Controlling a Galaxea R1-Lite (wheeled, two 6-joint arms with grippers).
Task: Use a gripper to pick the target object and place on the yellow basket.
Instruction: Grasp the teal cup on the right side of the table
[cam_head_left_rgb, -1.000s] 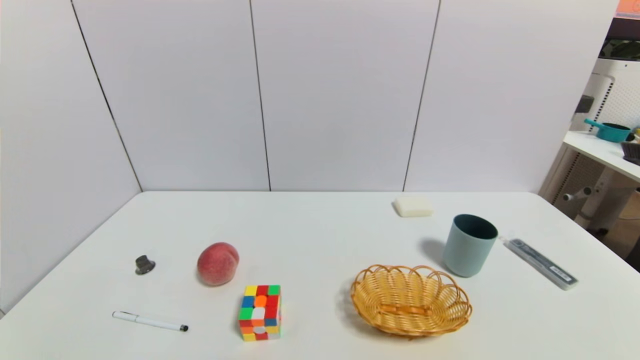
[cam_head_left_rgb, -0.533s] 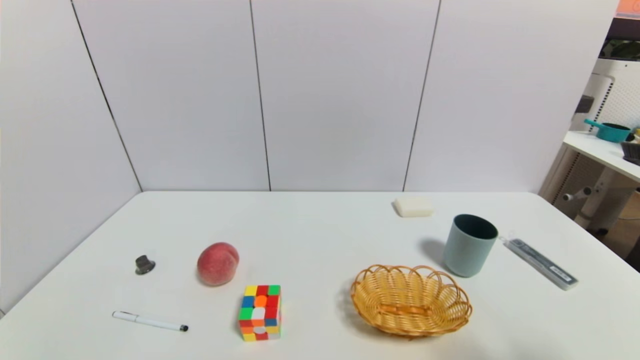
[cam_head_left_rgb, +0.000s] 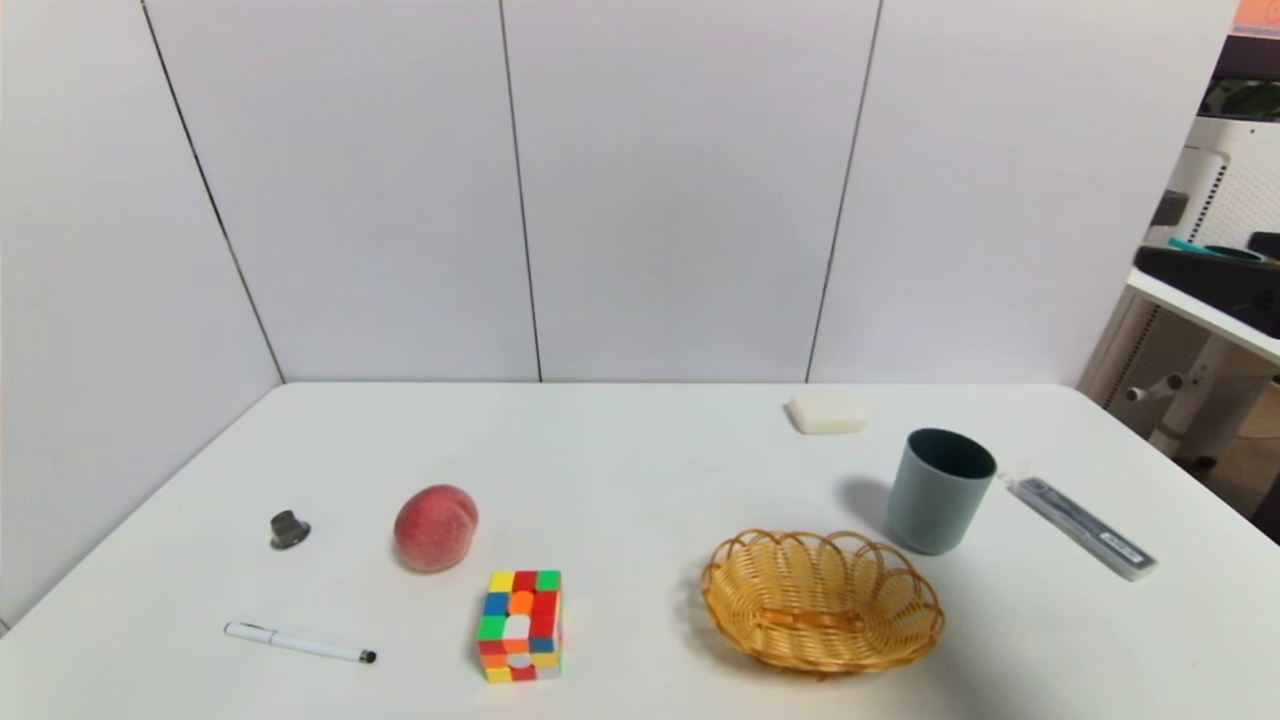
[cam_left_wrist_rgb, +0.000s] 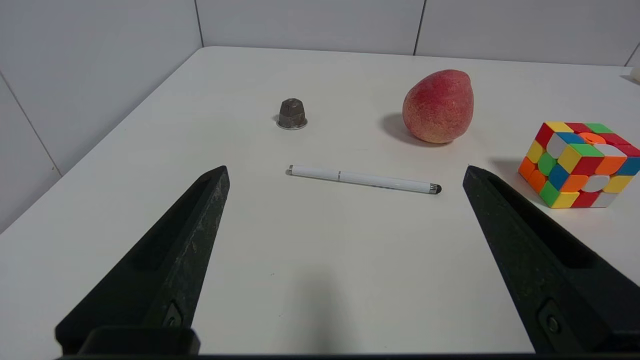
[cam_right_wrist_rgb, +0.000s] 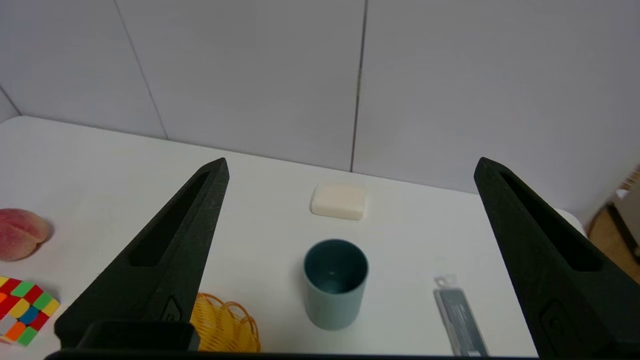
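Note:
The target object, a pale blue-grey cup (cam_head_left_rgb: 938, 495) with a dark teal inside, stands upright on the white table, just behind and right of the yellow basket (cam_head_left_rgb: 720, 585). The basket holds nothing. In the right wrist view my right gripper (cam_right_wrist_rgb: 351, 161) hangs open above the table's near side. The cup (cam_right_wrist_rgb: 335, 285) shows between and below its fingers, well apart from them, and the basket's edge (cam_right_wrist_rgb: 225, 325) shows beside it. My left gripper (cam_left_wrist_rgb: 346, 170) is open over the left side of the table and holds nothing.
A peach (cam_head_left_rgb: 436, 527), a colour cube (cam_head_left_rgb: 520, 625), a white pen (cam_head_left_rgb: 300, 643) and a small metal cap (cam_head_left_rgb: 289, 529) lie on the left half. A white soap bar (cam_head_left_rgb: 826, 413) sits behind the cup. A flat grey case (cam_head_left_rgb: 1082, 525) lies to its right.
A dark shape has come into the head view at the far right edge, covering the teal pot on the side table. Nothing on the table has moved.

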